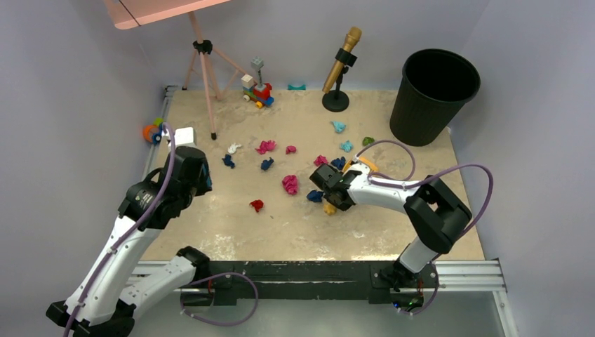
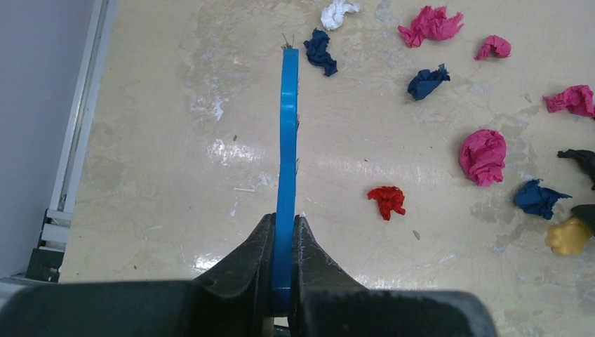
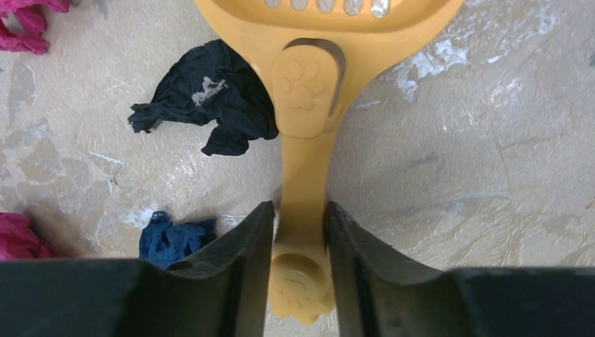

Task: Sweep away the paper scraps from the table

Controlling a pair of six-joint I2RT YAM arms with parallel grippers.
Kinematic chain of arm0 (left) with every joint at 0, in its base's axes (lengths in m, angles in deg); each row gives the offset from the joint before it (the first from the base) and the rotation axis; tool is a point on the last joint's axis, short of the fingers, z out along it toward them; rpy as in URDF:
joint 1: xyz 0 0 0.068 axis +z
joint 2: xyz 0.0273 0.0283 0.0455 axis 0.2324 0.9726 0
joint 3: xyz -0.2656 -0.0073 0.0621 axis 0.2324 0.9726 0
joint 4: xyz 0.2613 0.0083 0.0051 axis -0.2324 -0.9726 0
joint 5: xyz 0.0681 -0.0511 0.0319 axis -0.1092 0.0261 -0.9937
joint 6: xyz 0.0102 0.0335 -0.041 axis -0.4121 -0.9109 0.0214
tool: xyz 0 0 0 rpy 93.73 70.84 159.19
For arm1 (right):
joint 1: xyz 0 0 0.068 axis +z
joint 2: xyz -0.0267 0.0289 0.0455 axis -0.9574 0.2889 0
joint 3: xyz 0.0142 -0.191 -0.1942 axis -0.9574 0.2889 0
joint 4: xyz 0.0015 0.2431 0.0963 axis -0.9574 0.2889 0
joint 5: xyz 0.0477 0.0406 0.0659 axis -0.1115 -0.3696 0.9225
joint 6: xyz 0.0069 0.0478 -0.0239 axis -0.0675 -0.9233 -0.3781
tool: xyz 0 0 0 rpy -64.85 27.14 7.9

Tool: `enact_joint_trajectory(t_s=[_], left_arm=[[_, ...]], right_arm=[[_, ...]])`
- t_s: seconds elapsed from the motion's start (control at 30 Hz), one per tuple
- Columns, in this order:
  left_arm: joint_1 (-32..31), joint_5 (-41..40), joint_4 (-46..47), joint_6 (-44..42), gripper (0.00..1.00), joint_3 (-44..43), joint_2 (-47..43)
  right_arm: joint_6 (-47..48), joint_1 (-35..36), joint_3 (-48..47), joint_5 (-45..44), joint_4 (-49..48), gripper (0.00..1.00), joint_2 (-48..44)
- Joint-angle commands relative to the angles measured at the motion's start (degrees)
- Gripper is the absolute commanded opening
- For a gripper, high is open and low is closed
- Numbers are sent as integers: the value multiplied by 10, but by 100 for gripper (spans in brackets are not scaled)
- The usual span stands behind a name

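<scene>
Scraps of crumpled paper (image 1: 290, 184), pink, red, navy and teal, are lying scattered across the middle of the beige stone-look table (image 1: 231, 232); the left gripper (image 2: 285, 223) is clamping a thin blue plastic brush (image 2: 288, 140); the right gripper (image 3: 300, 210) is squeezing the handle of a yellow slotted scoop (image 3: 309, 147), a dark navy wad (image 3: 210, 98) touching its neck. A brisk stroke is likely risking light wads skipping past the scoop or off the edge; the visible part of the scoop pan is holding nothing; the round black bin (image 1: 433, 98) in the far right corner is showing too dark inside to judge.
</scene>
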Motion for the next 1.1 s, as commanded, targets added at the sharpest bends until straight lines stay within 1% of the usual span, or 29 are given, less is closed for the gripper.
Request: enact_joint_trajectory(t_s=[0.0,0.1,0.13,0.2,0.33,0.4,0.47,0.6,0.63,0.67,0.77,0.83,0.97,1.0,1.07], left_arm=[[3,19,25,-20,0,3,-7],[3,35,27,-34,0,3,-8],[3,41,27,-38,0,3,-9],[3,56,31,-48,0,3,-12],[3,73,38,-63,0,3,-23],[3,66,40,-70,0,3,-26],[3,55,42,-80,0,1,-22],[3,25,24,-85,0,-18,12],[3,25,21,-85,0,-23,22],[3,32,22,-84,0,-28,30],[3,63,36,-79,0,-37,45],[3,76,47,-75,0,-40,48],[3,101,66,-70,0,-45,52],[3,105,67,-69,0,-48,54],[3,115,65,-67,0,-53,60]], right_arm=[[-45,2,4,-31,27,32,-22],[-48,2,8,-55,64,13,-67],[-45,2,9,-65,83,11,-84],[-28,2,9,-81,106,0,-122],[64,2,9,-94,115,0,-198],[133,2,17,-78,89,0,-236],[217,2,34,-41,42,0,-277],[409,2,76,89,-66,0,-375],[447,3,86,144,-86,0,-397],[477,2,96,185,-106,0,-419],[529,2,125,287,-146,0,-465],[545,3,131,332,-150,0,-466],[559,21,129,396,-163,0,-413],[563,33,124,404,-171,0,-391],[569,75,105,382,-173,0,-343]])
